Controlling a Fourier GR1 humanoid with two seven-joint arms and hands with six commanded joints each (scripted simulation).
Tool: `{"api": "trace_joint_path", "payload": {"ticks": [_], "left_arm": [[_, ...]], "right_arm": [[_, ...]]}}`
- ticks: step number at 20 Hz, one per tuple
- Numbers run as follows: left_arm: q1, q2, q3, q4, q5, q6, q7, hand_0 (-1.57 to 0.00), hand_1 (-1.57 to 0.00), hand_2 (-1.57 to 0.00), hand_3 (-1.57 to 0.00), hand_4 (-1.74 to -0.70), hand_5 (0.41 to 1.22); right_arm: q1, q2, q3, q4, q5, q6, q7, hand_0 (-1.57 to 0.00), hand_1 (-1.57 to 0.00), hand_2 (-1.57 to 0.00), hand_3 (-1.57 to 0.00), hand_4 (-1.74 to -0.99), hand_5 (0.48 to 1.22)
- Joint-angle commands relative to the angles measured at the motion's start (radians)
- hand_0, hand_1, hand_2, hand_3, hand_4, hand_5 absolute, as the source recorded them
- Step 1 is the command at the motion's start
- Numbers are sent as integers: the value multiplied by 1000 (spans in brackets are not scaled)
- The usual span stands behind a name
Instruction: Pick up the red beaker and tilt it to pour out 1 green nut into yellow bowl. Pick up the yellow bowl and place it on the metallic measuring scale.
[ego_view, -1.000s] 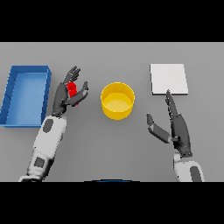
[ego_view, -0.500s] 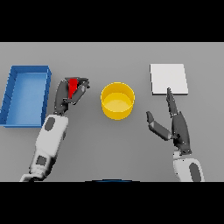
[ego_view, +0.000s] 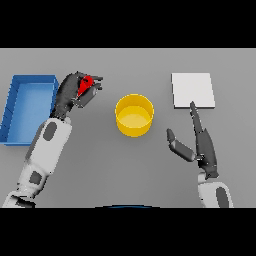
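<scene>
My left hand is curled round the red beaker, holding it above the table to the left of the yellow bowl. The beaker leans over toward the bowl, and most of it is hidden by my fingers. The bowl stands upright in the middle of the table; its inside shows plain yellow. The metallic measuring scale is a flat pale square at the back right. My right hand hovers open in front of the scale, right of the bowl, fingers straight and pointing away from me. No green nut shows.
A blue open bin lies at the far left, just beside my left forearm.
My left hand closed round the red beaker, lifted it and tipped it toward the bowl. The right hand barely shifted.
</scene>
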Motion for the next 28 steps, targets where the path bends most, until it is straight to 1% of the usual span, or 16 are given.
{"api": "trace_joint_path", "payload": {"ticks": [1, 2, 5, 6, 8, 11, 12, 14, 15, 17, 19, 21, 23, 25, 27, 28], "left_arm": [[-8, 16, -32, -10, -35, -14, 21, -1559, -1560, -1560, -1555, -1735, 1136], [-13, 26, -55, -17, -56, -26, 41, -1559, -1560, -1560, -1555, -1735, 1132], [-28, 37, -95, -29, -87, -47, 76, -1559, -1560, -1560, -1555, -1735, 1128], [-34, 39, -103, -25, -92, -55, 83, -1559, -1560, -1560, -1555, -1735, 1136], [-87, 66, -157, -13, -160, -79, 129, -1564, -1564, -1564, -1561, -1737, 1149], [-173, 104, -276, 14, -285, -139, 149, -1567, -1567, -1567, -1566, -1739, 1166], [-203, 107, -310, 27, -318, -159, 157, -1568, -1568, -1568, -1567, -1739, 1177], [-255, 131, -376, 46, -387, -219, 172, -1569, -1569, -1569, -1568, -1740, 1193], [-285, 141, -409, 72, -425, -246, 159, -1569, -1570, -1569, -1569, -1740, 1199], [-342, 131, -470, 116, -493, -296, 157, -1570, -1570, -1570, -1570, -1647, 1207], [-382, 137, -524, 142, -547, -353, 133, -1570, -1570, -1570, -1570, -1582, 1212], [-422, 126, -567, 174, -593, -396, 141, -1571, -1571, -1571, -1570, -1637, 1215], [-462, 122, -615, 201, -643, -412, 119, -1571, -1571, -1571, -1571, -1672, 1217], [-500, 112, -661, 239, -696, -427, 115, -1571, -1571, -1571, -1571, -1696, 1219], [-529, 99, -704, 264, -745, -442, 121, -1571, -1571, -1571, -1571, -1712, 1219], [-544, 97, -717, 280, -762, -441, 116, -1571, -1571, -1571, -1571, -1718, 1220]], "right_arm": [[-2, -4, -4, 2, -2, 1, 4, 1, 1, 1, 1, -1092, 661], [3, 2, -3, -12, -9, 0, 0, 1, 1, 1, 1, -1092, 663], [7, -10, -6, -9, -9, 8, -12, 1, 1, 1, 1, -1092, 665], [1, -3, -2, -9, -5, 5, 10, 1, 1, 1, 1, -1092, 664], [-6, -3, -5, -18, -20, 15, 5, 1, 1, 1, 1, -1096, 670], [5, -7, 3, -24, -18, 25, -9, 1, 1, 1, 1, -1062, 690], [-1, -8, 3, -24, -11, 22, 1, 1, 1, 1, 1, -1056, 692], [-3, 1, 7, -14, -9, 18, 2, 1, 1, 1, 1, -1062, 691], [3, -2, 5, -10, -4, 14, -4, 1, 1, 1, 1, -1068, 689], [-1, -3, 8, -16, -3, 17, -7, 1, 1, 1, 1, -1066, 684], [5, -4, -2, -15, -27, 26, -17, 1, 1, 1, 1, -1063, 681], [-5, -5, -10, -17, -44, 34, 12, 1, 1, 1, 1, -1057, 674], [1, 2, 7, -15, -28, 36, 9, 1, 1, 1, 1, -1065, 676], [3, 2, 16, -6, -13, 34, -4, 1, 1, 1, 1, -1066, 689], [1, 6, 9, -3, -33, 42, -2, 1, 1, 1, 1, -1064, 690], [10, 11, 18, -6, -22, 37, -14, 1, 1, 1, 1, -1063, 694]]}}
